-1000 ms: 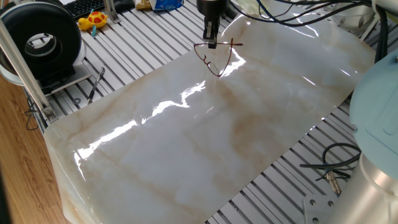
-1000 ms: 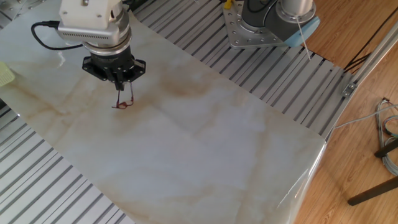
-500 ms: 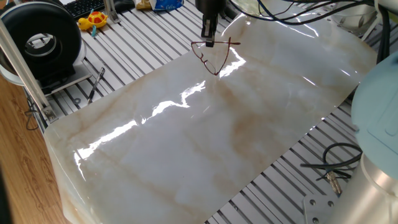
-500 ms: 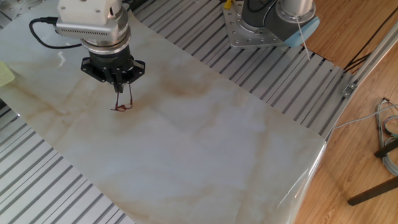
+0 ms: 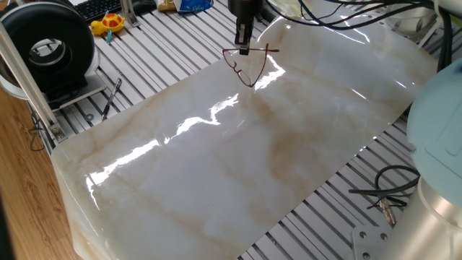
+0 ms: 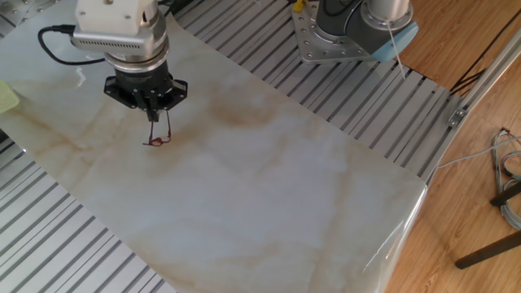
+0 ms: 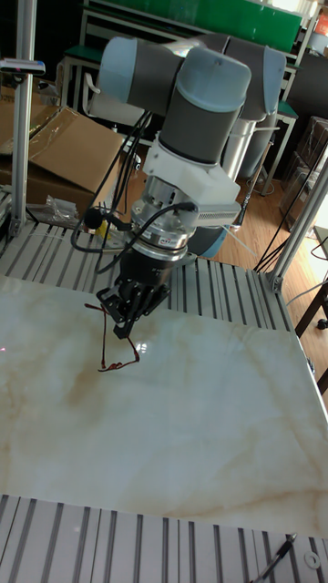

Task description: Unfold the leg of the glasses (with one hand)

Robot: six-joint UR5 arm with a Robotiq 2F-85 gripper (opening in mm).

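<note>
While the claw is pinching one thin leg of the glasses near its middle, fingers clamped together on it, the frame is hanging below w/ the lens end in the air above the marble tabletop near its far edge. Looks like the glasses are just being held up rn, leg partly spread from the front imo. Next move prob needs a slow pull away from the lenses w/o dragging the frame or bending the hinge. Can't read any brand or writing anywhere, too small.
</note>
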